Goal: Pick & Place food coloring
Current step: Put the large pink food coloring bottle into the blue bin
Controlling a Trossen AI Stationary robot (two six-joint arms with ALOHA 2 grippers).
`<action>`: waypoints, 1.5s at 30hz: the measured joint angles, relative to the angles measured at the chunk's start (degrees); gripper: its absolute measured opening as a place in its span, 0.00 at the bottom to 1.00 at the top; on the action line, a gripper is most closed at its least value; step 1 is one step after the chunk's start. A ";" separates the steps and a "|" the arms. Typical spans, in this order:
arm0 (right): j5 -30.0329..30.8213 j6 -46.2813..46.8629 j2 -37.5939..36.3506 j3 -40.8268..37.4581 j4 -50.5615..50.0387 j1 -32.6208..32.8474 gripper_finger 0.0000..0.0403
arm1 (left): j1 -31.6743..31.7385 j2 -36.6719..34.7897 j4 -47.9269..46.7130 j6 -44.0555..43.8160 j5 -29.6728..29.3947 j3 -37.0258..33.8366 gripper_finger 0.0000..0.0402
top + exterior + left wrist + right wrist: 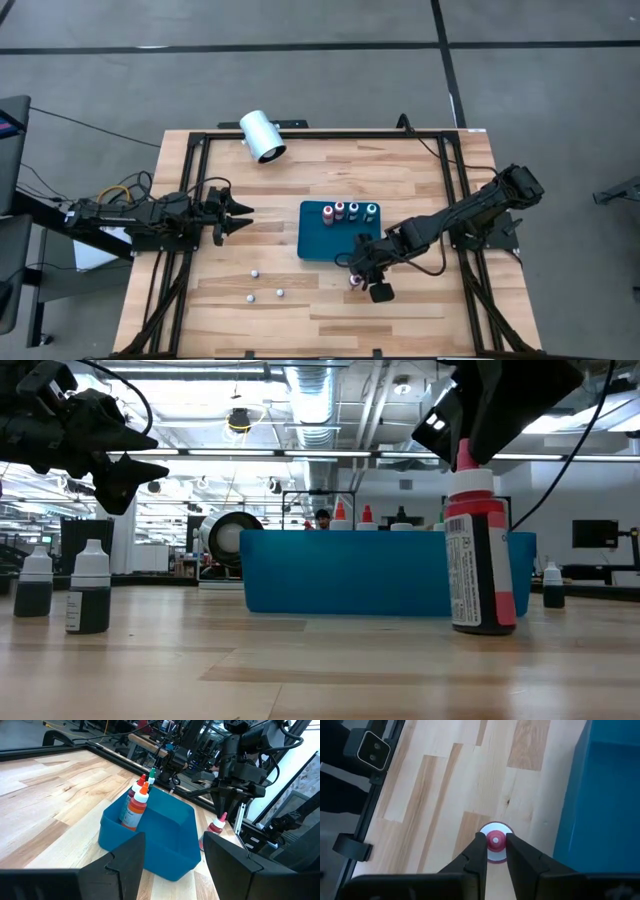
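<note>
A red food coloring bottle (480, 560) stands upright on the table just off the near right corner of the blue tray (318, 245). My right gripper (495, 848) comes down on its top and is still part open around it. Several more bottles (350, 211) stand in a row along the tray's far wall. Three tiny bottles (254, 272) stand loose on the wood near the front left. My left gripper (175, 860) hangs open and level at the table's left, clear of everything. My right gripper has the red bottle's red cap tip (495, 839) between its two part-open fingers (479, 851), one on each side. The fingers slant down from above and from the table's right. The bottle stands upright, with its base (483, 625) on the table.
A large white cylinder (262, 136) lies at the far left of the table. Black frame rails (190, 170) run along the table's sides. Bare wood lies between the tray and the loose bottles. In the low view one more small bottle (552, 585) stands at the right.
</note>
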 joint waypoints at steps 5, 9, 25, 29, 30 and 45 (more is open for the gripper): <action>-0.03 -0.02 0.00 0.00 1.07 0.02 0.15 | -0.01 0.00 0.02 0.00 -0.02 0.00 0.48; -0.04 -0.02 0.00 0.00 1.19 0.02 0.15 | 0.00 0.00 0.02 0.00 -0.02 0.00 0.48; -0.04 -0.09 -0.02 0.00 1.29 0.02 0.10 | -0.02 0.00 0.04 0.00 -0.04 0.00 0.48; -0.07 -0.13 -0.02 0.00 1.58 0.02 0.07 | -0.02 0.00 0.04 0.00 -0.04 0.00 0.48; -0.04 -0.17 -0.02 0.00 1.75 0.02 0.07 | -0.02 0.00 0.04 0.00 -0.04 0.00 0.48; -0.02 -0.17 -0.02 0.00 2.04 0.02 0.05 | -0.01 0.00 0.04 0.00 -0.04 0.00 0.48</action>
